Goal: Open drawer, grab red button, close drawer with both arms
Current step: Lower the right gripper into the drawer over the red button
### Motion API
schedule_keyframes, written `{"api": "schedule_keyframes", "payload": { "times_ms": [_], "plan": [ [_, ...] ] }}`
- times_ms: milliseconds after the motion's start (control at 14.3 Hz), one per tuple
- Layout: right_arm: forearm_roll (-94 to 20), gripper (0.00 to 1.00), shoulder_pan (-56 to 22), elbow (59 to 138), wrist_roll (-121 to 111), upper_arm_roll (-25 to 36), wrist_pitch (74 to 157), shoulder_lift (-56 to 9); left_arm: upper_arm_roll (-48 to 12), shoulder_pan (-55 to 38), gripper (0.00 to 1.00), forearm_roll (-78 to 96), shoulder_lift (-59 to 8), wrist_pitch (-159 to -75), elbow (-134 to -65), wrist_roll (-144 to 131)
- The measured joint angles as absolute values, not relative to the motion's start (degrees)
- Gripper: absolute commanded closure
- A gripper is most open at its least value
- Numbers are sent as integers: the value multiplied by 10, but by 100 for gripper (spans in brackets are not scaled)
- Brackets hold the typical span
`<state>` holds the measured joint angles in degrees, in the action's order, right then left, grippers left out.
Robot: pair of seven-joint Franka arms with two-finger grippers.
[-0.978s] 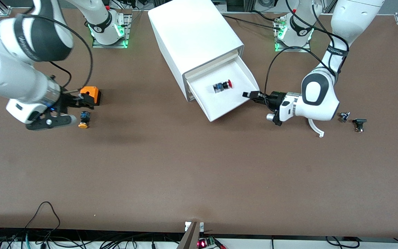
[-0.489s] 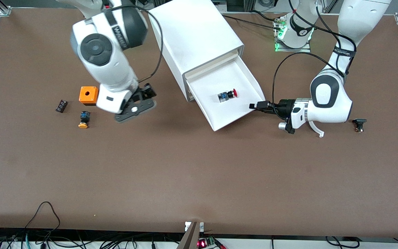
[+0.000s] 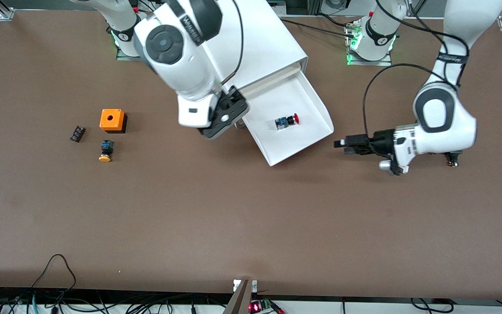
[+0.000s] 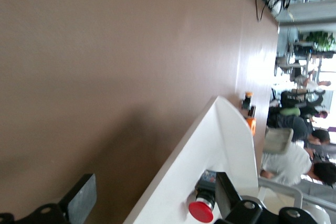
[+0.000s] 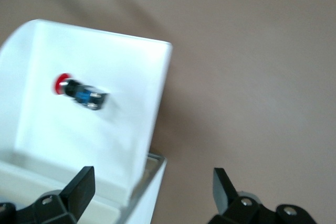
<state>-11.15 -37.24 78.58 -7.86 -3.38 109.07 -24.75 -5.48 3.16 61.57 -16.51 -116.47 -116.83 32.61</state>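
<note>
The drawer point(image 3: 292, 120) stands pulled out, and the button point(image 3: 286, 121) lies on its side on the drawer floor, red cap toward the left arm's end of the tabletop. The right pincer point(image 3: 225, 114) hangs wide over the drawer's corner by the cabinet point(image 3: 251, 39), clearly the higher of the 2. The left pincer point(image 3: 350, 145) is spread wide over bare tabletop, just off the drawer's front.

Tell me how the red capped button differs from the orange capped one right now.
The red-capped button lies in the open drawer; the orange-capped button lies on the bare table near the orange box, toward the right arm's end. The red cap looks smaller than the orange one. Both lie on their sides, with dark bodies.
</note>
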Motion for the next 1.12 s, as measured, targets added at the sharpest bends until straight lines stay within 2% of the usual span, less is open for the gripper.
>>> {"api": "schedule_keyframes", "payload": {
  "times_ms": [349, 699, 838, 1118],
  "plan": [
    [-112, 1, -391, 649, -214, -64, 1097, -366, -53, 41, 0, 607, -118, -1207, -1168, 326],
    [-95, 1, -406, 630, -338, -70, 1088, -391, -32, 41, 0, 381, -63, -1216, -1134, 316],
    [-60, 2, -422, 630, -349, -71, 1086, -398, -27, 41, 0, 278, -36, -1171, -1102, 277],
    [-43, 2, -443, 630, -375, -72, 1088, -426, -29, 20, 0, 93, 0, -1016, -1000, 94]
  ]
}}
